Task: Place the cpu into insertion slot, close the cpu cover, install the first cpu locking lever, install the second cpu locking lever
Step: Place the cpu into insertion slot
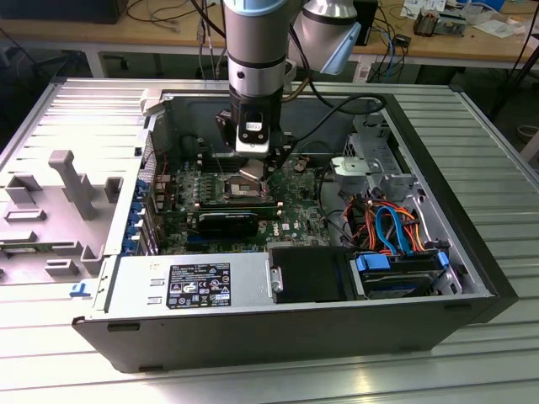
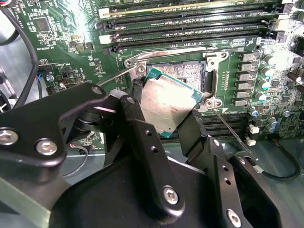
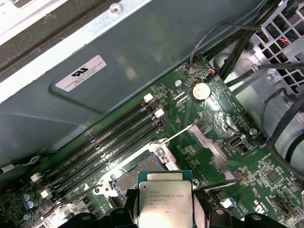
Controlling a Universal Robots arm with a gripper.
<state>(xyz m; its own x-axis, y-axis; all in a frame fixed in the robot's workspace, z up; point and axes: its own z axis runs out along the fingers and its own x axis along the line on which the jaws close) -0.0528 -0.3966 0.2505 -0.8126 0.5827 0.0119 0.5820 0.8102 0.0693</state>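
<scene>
- Gripper (image 2: 165, 108): the two black fingers (image 2: 191, 129) are clamped on opposite edges of the cpu (image 2: 167, 97). The first wrist view shows the same hold on the cpu (image 3: 165, 202).
- Cpu: silver-grey top faces upward. It is held tilted directly over the insertion slot (image 2: 185, 71) and is not seated flat in the recess. Whether a corner touches the slot cannot be told.
- Exterior view: the arm enters from 12 o'clock. The gripper (image 1: 255, 168) hangs over the slot near the middle of the green motherboard (image 1: 295, 202), inside the open computer case (image 1: 253, 337).
- Cpu cover (image 3: 216, 154): raised on edge just beside the slot, not closed over it.
- Locking lever (image 2: 232, 135): a thin wire rod, unlatched, angled off the board beside the slot.
- Surroundings in the exterior view, read from the slot:
  - black graphics card (image 1: 227, 221) just beside it at 6 o'clock
  - power supply (image 1: 189, 286) farther out at 6 o'clock
  - blue and orange cables (image 1: 392, 227) well apart at 4 o'clock
- Memory slots (image 2: 190, 23) run alongside the slot.
</scene>
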